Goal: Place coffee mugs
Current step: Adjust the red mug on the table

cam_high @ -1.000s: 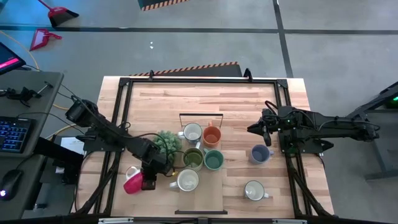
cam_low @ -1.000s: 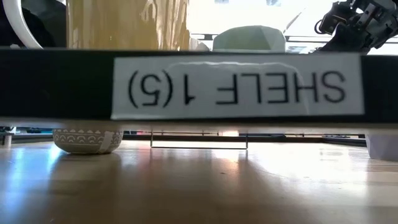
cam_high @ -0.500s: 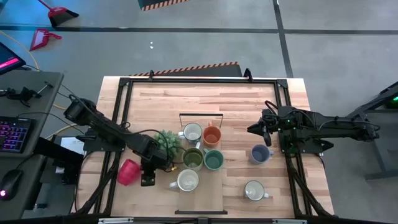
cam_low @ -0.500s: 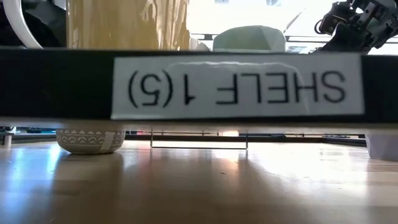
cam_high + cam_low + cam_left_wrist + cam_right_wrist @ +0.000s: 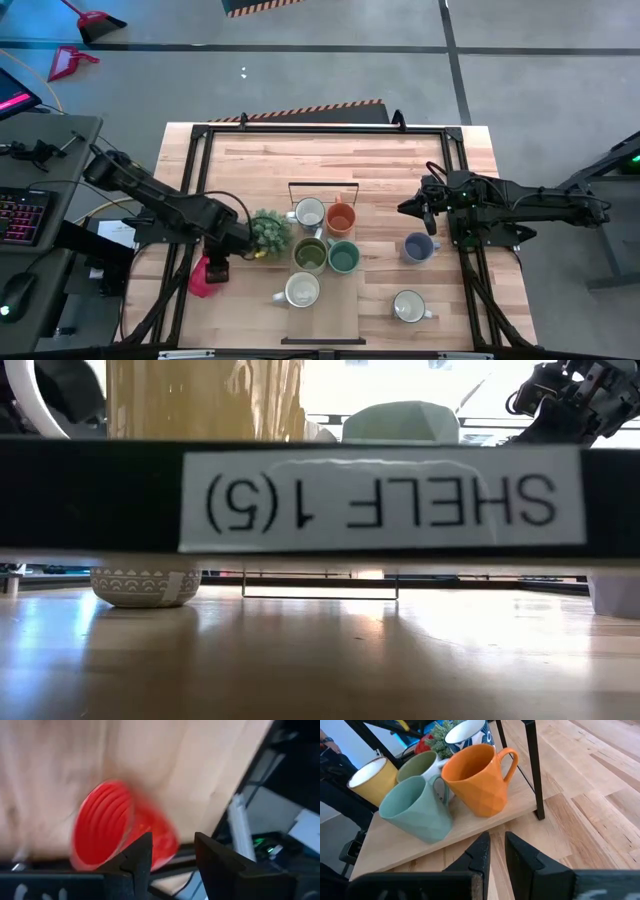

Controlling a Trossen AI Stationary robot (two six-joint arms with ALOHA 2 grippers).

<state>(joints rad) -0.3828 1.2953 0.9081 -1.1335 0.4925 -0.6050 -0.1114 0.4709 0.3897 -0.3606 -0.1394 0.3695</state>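
**High view:** Your left gripper [image 5: 213, 268] sits over the red mug [image 5: 203, 279] at the table's [image 5: 400, 160] left edge, well apart from the small shelf board [image 5: 330, 300] where the others are gathered. On or at that board stand a patterned mug [image 5: 310, 212], an orange mug [image 5: 341, 217], an olive mug [image 5: 310, 254], a teal mug [image 5: 344, 257] and a cream mug [image 5: 301, 290], all showing empty bowls. A blue-grey mug [image 5: 417, 247] and a second cream mug [image 5: 408, 306] wait off the board to the right. Your right gripper [image 5: 408, 208] hangs near the blue-grey mug, holding nothing.

**Low view:** A label reading "SHELF 1(5)", upside down, blocks most of the scene; only a patterned mug base, a wire frame and part of the blue-grey mug show on the wood beneath it.

**Left wrist view:** The red mug lies tilted, mouth toward the camera, nothing inside. Your fingers [image 5: 140, 857] stand narrowly apart just beside it; you cannot tell whether they grip it. Judged from here, the mug lies close to the table's edge, so a loose pinch or a nudge could roll it off.

**Right wrist view:** The fingers [image 5: 480, 852] stand narrowly apart, empty. The potted plant [image 5: 440, 732] crowds the mugs; a careless approach could topple it.
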